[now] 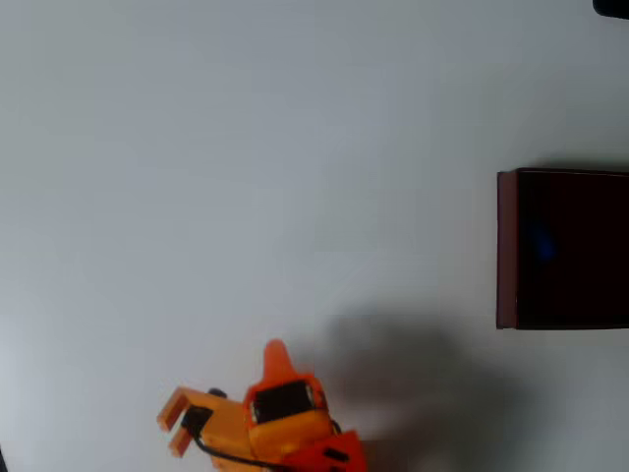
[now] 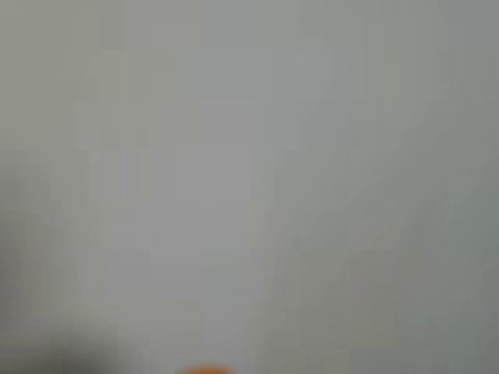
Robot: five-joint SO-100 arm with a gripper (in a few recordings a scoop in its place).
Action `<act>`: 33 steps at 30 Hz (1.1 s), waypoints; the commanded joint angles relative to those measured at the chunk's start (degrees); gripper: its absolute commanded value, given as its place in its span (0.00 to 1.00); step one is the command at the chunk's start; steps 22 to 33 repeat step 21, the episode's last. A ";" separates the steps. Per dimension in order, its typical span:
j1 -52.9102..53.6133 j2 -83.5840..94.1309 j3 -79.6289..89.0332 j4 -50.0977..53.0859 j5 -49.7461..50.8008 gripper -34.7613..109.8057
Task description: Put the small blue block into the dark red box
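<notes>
**Blue block lies in the box; arm sits at the near edge**

At the bottom edge of the overhead view the orange arm [image 1: 280, 423] sits low on the table [image 1: 246, 177], its body cut by the frame. The gripper [image 1: 278, 356] shows as 1 pointed orange tip aimed up the picture. A second finger cannot be made out there, so I cannot tell how far the claw is parted, and nothing is seen in its hold. A forked orange bracket [image 1: 177, 421] sticks out to the left of the arm, with a black cable [image 1: 221, 452] looping beneath it. In the wrist view a sliver of orange [image 2: 204, 370] peeks up at the bottom edge, over blurred pale surface.

Further off, at the right edge of the overhead view, stands the dark red box [image 1: 507, 251]. Its thin maroon left wall is plain, its inside is near black, and its right part runs out of frame. Inside it, toward the left, a faint blue patch shows: the small blue block [image 1: 543, 244], resting on the box floor and apart from the wall.

The table is a plain, pale grey-white sheet. A soft grey shadow [image 1: 413, 374] spreads between arm and box. The arm and the box are well apart, with bare surface between them and across the whole upper and left part of the picture. A small dark shape [image 1: 611, 7] clips the top right corner.
</notes>
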 commanded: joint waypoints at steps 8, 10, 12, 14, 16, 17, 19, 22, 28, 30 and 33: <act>-4.92 1.05 3.69 0.35 -2.64 0.24; -5.36 1.05 3.69 0.35 -2.64 0.24; -5.80 1.05 3.69 0.35 -2.64 0.24; -6.15 1.05 3.69 0.35 -2.55 0.24; -6.24 1.05 3.69 0.35 -2.46 0.24; -6.24 1.05 3.69 0.35 -2.46 0.24; -6.24 1.05 3.69 0.35 -2.37 0.24; -6.15 1.05 3.69 0.35 -2.37 0.24; -6.15 1.05 3.69 0.35 -2.37 0.24; -6.15 1.05 3.69 0.35 -2.37 0.24; -6.15 1.05 3.69 0.35 -2.37 0.24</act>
